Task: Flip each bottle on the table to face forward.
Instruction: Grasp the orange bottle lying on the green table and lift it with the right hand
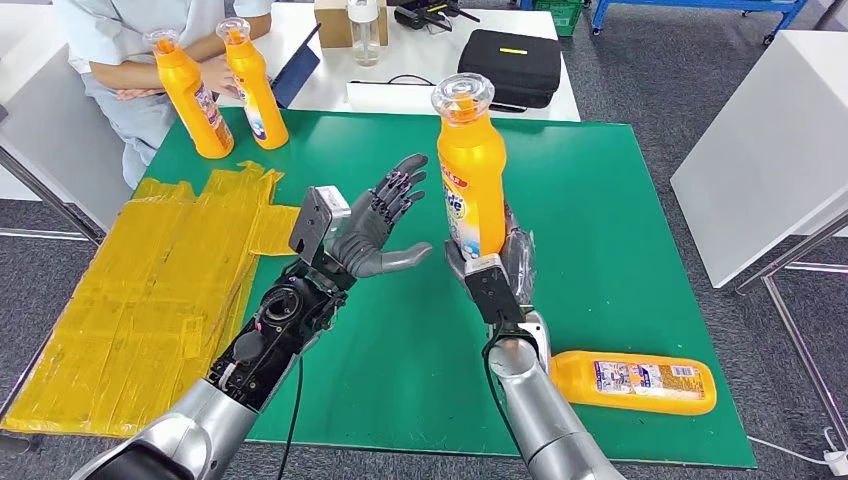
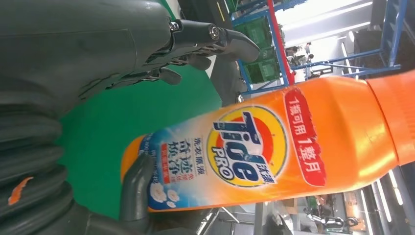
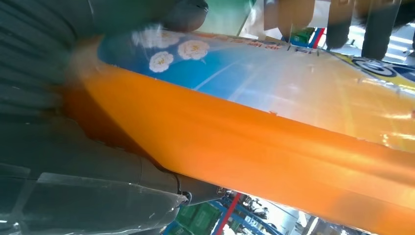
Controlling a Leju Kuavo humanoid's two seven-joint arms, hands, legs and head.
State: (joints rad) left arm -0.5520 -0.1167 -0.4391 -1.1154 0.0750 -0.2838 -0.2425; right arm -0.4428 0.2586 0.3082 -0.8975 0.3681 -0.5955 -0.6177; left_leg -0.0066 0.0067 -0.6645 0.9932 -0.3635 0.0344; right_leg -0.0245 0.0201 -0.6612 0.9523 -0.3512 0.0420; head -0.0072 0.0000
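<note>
Head view: right hand [image 1: 500,262] grips upright bottle [image 1: 470,170] for turning; left hand [image 1: 385,225], at nine o'clock, fingers spread, ready to receive.

A tall orange plastic detergent bottle with a clear cap [image 1: 471,170] stands upright above the middle of the green worktop [image 1: 620,250], gripped at its base by the right robot hand [image 1: 500,268], its blue-and-white label turned toward the left robot hand. Two similar orange bottles [image 1: 192,97] [image 1: 254,85] stand upright, slightly tilted, at the far left corner. A fourth orange bottle [image 1: 634,382] lies on its side near the front right edge, label up.
</note>
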